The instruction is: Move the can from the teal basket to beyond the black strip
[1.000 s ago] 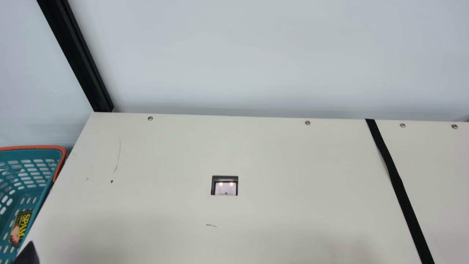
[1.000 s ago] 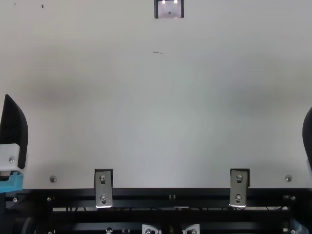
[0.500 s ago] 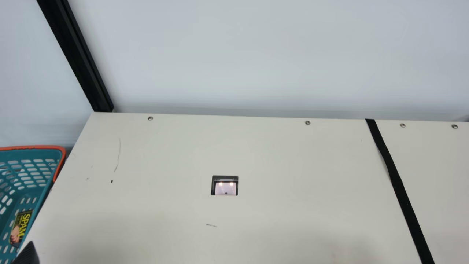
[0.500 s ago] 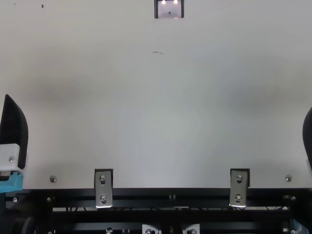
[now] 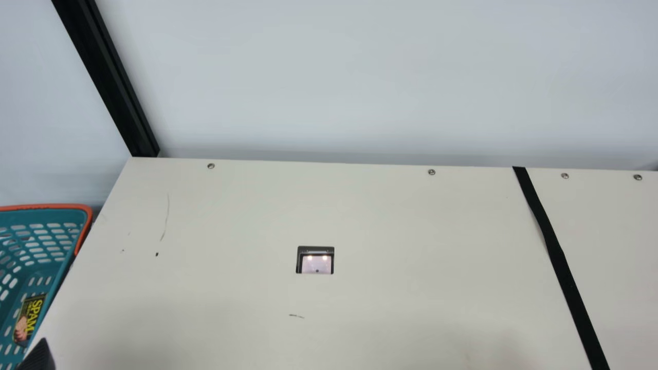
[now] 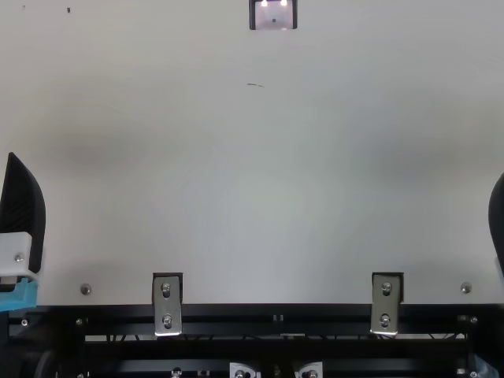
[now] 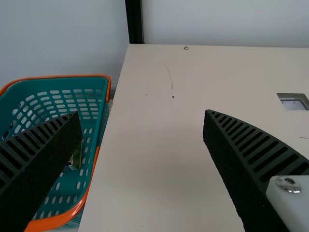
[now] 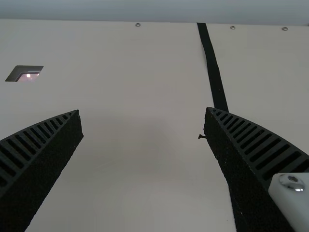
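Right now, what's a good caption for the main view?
Can in the teal basket; black strip at the right.

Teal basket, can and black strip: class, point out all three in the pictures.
Teal basket (image 5: 51, 206): main view, on its orange rim.
Can (image 5: 29, 319): main view, on its printed label.
Black strip (image 5: 561, 267): main view, midway along its visible length.

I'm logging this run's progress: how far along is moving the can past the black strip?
Nothing looks done yet: the can lies inside the teal basket. Nothing is in hand; the left gripper and right gripper are both open and empty. The whole job is left: grasp the can, lift it out and set it down beyond the black strip.
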Action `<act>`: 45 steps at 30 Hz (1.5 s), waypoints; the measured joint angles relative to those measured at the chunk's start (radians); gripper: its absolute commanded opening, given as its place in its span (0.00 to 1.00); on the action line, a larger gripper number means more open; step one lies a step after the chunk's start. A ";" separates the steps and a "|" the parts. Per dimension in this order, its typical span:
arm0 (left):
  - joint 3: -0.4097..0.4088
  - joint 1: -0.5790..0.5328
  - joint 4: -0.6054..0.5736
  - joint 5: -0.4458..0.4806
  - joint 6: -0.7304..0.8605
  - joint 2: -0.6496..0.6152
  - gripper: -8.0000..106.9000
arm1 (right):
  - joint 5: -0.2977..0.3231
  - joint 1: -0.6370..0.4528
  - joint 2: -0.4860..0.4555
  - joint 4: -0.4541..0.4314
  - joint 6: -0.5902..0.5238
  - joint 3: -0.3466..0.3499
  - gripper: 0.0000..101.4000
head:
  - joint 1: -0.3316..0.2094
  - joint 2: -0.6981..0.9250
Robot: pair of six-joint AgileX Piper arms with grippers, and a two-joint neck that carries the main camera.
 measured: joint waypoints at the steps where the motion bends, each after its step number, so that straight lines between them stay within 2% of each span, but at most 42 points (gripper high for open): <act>1: 0.000 0.000 0.000 0.000 0.000 0.000 0.85 | 0.000 0.000 0.000 0.000 0.000 0.000 1.00 | 0.000 0.000; 17: 0.000 0.000 0.000 0.000 0.000 0.000 0.85 | 0.000 0.000 0.000 0.000 0.000 0.000 1.00 | 0.000 0.056; 26: 0.000 0.000 0.000 0.000 0.000 0.000 0.85 | 0.000 0.000 0.000 0.000 0.000 0.000 1.00 | 0.000 0.189; 33: 0.000 0.000 0.000 0.000 0.000 0.000 0.85 | 0.000 0.000 0.000 0.000 0.000 0.000 1.00 | -0.020 0.297; 34: 0.000 0.000 0.000 0.000 0.000 0.000 0.85 | 0.000 0.000 0.000 0.000 0.000 0.000 1.00 | -0.041 0.317; 40: 0.000 0.000 0.000 0.000 0.000 0.000 0.85 | 0.000 0.000 0.000 0.000 0.000 0.000 1.00 | -0.041 0.420; 45: 0.000 0.000 0.000 0.000 0.000 0.000 0.85 | 0.000 0.000 0.000 0.000 0.000 0.000 1.00 | -0.041 0.440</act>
